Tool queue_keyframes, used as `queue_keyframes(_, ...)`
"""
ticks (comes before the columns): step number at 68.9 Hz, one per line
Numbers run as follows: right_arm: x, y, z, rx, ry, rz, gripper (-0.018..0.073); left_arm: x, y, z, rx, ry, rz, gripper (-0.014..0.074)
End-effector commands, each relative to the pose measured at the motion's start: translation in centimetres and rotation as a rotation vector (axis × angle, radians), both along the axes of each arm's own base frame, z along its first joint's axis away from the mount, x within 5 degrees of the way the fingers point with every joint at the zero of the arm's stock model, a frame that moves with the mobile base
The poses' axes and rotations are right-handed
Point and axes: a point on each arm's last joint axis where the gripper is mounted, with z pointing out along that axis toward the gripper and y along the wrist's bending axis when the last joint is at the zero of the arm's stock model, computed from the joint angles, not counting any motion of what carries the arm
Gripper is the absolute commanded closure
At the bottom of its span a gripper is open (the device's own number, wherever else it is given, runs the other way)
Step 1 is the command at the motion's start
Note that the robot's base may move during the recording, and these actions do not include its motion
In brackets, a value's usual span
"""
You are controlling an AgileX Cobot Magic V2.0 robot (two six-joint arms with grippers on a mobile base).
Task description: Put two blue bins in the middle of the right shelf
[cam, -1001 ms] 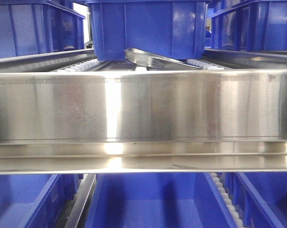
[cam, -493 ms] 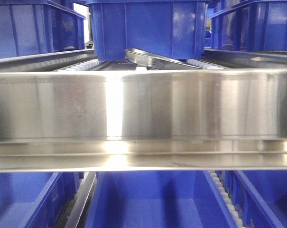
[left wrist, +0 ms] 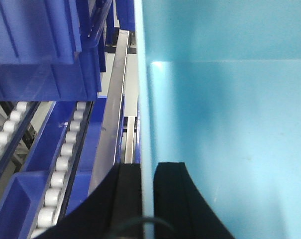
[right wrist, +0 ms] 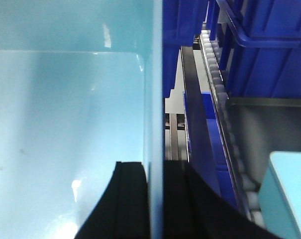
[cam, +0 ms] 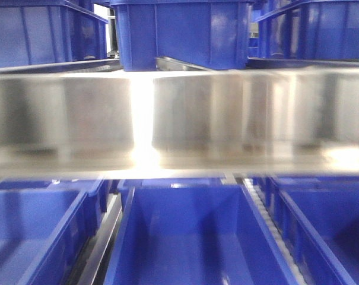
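Here, the left claw (left wrist: 148,172) pinches the left wall of a pale blue bin (left wrist: 230,139), one black finger (left wrist: 128,199) outside the wall and the other inside, the thin rim running straight up between them. On the far side of the same tub as the right wrist camera sees it, the right claw (right wrist: 155,169) clamps the right wall of the pale blue bin (right wrist: 65,124) in the same way, narrow and tight on the plastic. The bin's smooth inside fills most of both wrist views.

Left of it, in the left wrist view, a roller track (left wrist: 60,169) runs beside dark blue bins (left wrist: 36,45). In the right wrist view, the corner of a second pale blue bin (right wrist: 289,194) shows at the lower right, just beside another line of rollers (right wrist: 222,94).

From the front, the broad steel shelf rail (cam: 226,113) spans the frame, blurred and glaring at its middle. A dark blue tub (cam: 179,32) stands on the tier behind it, and open dark blue tubs (cam: 191,237) lie on the tier below.
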Motion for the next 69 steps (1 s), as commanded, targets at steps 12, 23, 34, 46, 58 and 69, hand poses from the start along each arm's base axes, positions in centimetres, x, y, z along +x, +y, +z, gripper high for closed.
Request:
queue_keyframes(12,0.04,-0.62,0.98,-0.027,-0.084,-0.01,0.0721,-0.61,0.58,1.08,0.009,-0.061,0.005,0.0707)
queue_keyframes(23,0.04,-0.62,0.98,-0.027,-0.084,-0.01,0.0721,-0.61,0.58,1.08,0.009,-0.061,0.005,0.0707)
queue_keyframes(34,0.04,-0.62,0.98,-0.027,-0.084,-0.01,0.0721,-0.61,0.58,1.08,0.009,-0.061,0.005,0.0707)
queue_keyframes(46,0.04,-0.62,0.98,-0.027,-0.084,-0.01,0.0721,-0.61,0.58,1.08,0.009,-0.061,0.005,0.0707)
queue_keyframes(58,0.04,-0.62,0.98,-0.027,-0.084,-0.01,0.0721,-0.61,0.58,1.08,0.009,-0.061,0.005,0.0707)
queue_keyframes(69,0.04,-0.62,0.98,-0.027,-0.084,-0.01,0.0721,-0.61,0.58,1.08,0.009,-0.061,0.005,0.0707)
